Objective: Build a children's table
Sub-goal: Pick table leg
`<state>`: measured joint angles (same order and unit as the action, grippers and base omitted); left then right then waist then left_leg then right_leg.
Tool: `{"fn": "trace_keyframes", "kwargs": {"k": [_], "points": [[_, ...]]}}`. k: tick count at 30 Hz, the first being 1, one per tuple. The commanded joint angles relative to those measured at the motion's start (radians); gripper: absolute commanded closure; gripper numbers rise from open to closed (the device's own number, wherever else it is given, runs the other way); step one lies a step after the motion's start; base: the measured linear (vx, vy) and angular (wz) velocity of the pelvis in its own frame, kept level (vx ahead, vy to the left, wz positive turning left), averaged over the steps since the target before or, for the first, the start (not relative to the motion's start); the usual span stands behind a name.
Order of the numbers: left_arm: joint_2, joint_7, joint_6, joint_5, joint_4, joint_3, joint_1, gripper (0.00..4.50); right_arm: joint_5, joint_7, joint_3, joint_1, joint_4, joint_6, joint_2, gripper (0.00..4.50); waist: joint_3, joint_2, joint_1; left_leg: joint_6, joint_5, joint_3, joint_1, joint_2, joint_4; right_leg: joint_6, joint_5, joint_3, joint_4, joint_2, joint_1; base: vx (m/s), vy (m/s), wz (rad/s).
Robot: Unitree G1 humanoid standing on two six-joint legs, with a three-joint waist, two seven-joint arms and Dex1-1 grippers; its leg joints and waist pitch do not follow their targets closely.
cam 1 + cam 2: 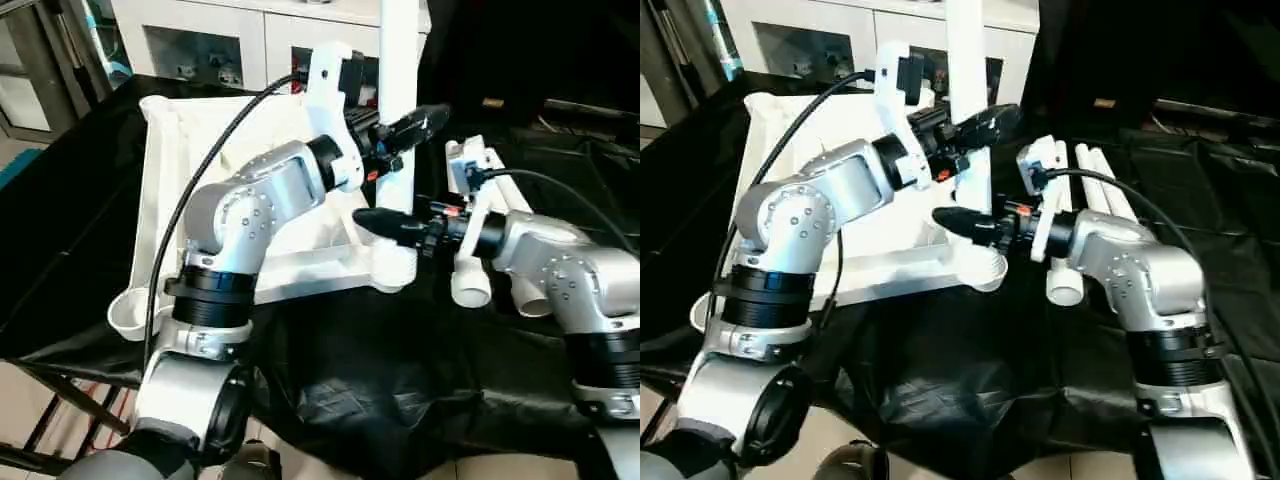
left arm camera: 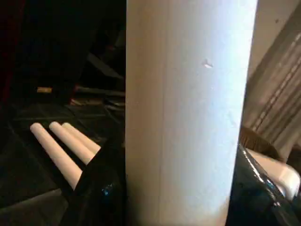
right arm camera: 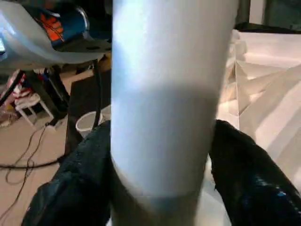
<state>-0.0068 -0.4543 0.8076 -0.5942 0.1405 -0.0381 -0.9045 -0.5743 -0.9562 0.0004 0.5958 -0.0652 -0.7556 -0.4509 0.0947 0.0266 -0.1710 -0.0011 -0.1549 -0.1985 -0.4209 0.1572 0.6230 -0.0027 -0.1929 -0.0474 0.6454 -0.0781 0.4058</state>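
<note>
The left gripper (image 1: 405, 135), in the upper middle of the frame, is clenched around an upright leg (image 1: 398, 60); in the left wrist view its black fingers (image 2: 101, 188) press on both sides of the white tube. The right gripper (image 1: 385, 222) sits lower on the same leg, just above the socket, in the centre of the frame. In the right wrist view its fingers (image 3: 244, 174) stand on both sides of the tube, but whether they press it or are loose I cannot tell.

The leg stands with its foot in a round corner socket (image 1: 392, 268) of the tabletop (image 1: 180, 170). The tabletop lies with the ribbed underside up on the black-draped bench (image 1: 380, 380), filling the left and middle of the frame. Another socket (image 1: 130, 312) shows at the lower left.

Three more legs (image 1: 1090, 190) lie side by side on the bench, to the right of the tabletop and partly behind the right arm. A white cabinet (image 1: 250, 40) stands at the upper edge of the frame.
</note>
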Motion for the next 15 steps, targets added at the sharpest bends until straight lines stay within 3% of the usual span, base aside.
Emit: {"fn": "trace_keyframes", "kwargs": {"k": [1, 15], "points": [[0.006, -0.027, 0.007, 0.001, -0.020, 0.024, -0.019, 2.65, 0.000, -0.016, 0.000, 0.019, -0.002, -0.011, -0.020, 1.50, -0.101, 0.017, 0.000, 0.003, -0.137, 0.036, 0.038, 0.070, -0.066, -0.185, -0.170, 0.041, -0.081, -0.085, -0.045, 0.000, 0.000, 0.00], [0.017, -0.074, -0.002, 0.005, -0.026, 0.060, -0.019, 2.65, 0.016, -0.051, 0.048, 0.015, -0.010, -0.059, -0.067, 1.50, -0.102, 0.022, 0.000, 0.013, -0.125, 0.034, 0.038, 0.071, -0.063, -0.203, -0.165, 0.041, -0.079, -0.085, -0.046, 0.000, 0.000, 0.00]]}}
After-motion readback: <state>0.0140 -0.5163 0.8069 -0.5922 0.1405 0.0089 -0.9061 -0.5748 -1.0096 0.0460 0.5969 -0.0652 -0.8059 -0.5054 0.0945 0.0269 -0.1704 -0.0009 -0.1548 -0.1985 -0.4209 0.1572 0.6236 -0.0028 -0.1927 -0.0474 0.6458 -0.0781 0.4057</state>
